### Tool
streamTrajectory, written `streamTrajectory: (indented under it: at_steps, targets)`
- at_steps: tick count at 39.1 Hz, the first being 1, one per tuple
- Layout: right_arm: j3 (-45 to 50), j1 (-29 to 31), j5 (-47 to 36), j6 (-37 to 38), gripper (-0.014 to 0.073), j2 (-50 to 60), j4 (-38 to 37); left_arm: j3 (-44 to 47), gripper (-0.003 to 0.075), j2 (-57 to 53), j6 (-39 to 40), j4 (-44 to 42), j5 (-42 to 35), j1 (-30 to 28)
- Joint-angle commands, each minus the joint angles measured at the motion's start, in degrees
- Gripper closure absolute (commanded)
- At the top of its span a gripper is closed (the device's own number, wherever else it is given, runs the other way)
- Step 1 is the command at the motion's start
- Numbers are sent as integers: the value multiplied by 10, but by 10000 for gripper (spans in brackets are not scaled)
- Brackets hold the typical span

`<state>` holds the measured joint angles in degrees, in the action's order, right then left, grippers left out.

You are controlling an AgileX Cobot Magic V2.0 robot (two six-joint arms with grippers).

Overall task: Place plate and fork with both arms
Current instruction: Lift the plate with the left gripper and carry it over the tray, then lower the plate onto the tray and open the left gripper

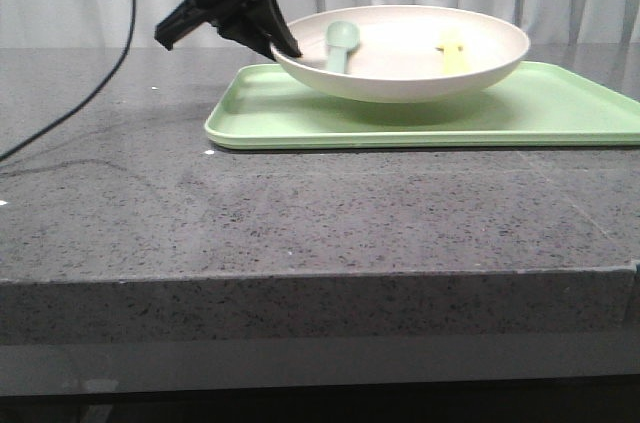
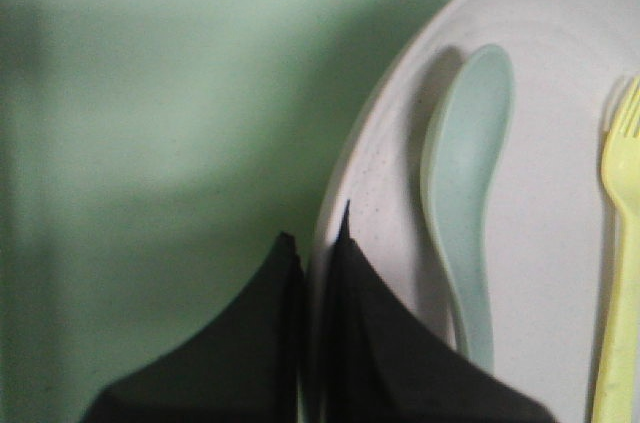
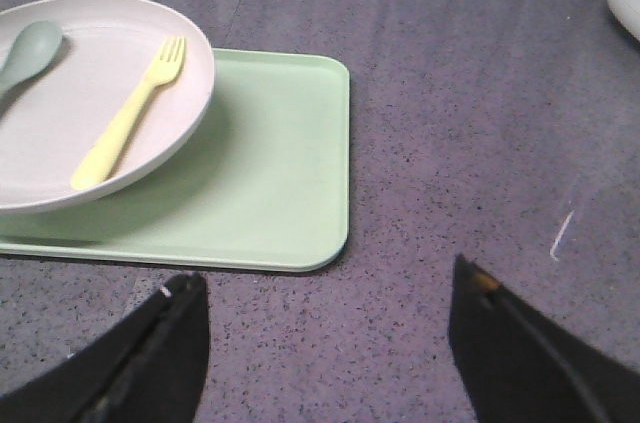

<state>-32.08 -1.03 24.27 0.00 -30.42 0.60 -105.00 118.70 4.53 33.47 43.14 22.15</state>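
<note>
The cream-white plate (image 1: 400, 68) hangs tilted just above the light-green tray (image 1: 420, 118), its left rim pinched by my left gripper (image 1: 283, 46). In the left wrist view the left gripper (image 2: 315, 228) is shut on the plate (image 2: 560, 123) rim, one finger above and one below. The yellow fork (image 1: 451, 53) lies inside the plate on its right side, also seen as the fork (image 3: 130, 128) in the right wrist view and the fork (image 2: 622, 273) beside the spoon. My right gripper (image 3: 325, 278) stands open over bare table, empty, apart from the plate (image 3: 60, 113).
A pale grey-green spoon (image 1: 341, 43) lies in the plate next to the fork. The tray (image 3: 270, 173) sits at the back right of the dark speckled table (image 1: 300, 213). A black cable (image 1: 90, 93) trails at the left.
</note>
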Motion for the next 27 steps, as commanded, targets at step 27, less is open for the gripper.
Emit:
streamTrajectory:
  at_steps: [27]
  targets:
    - [-20, 0, -42, -3, 64, -4, 0, -19, 654, -1, 64, 8, -82, 40]
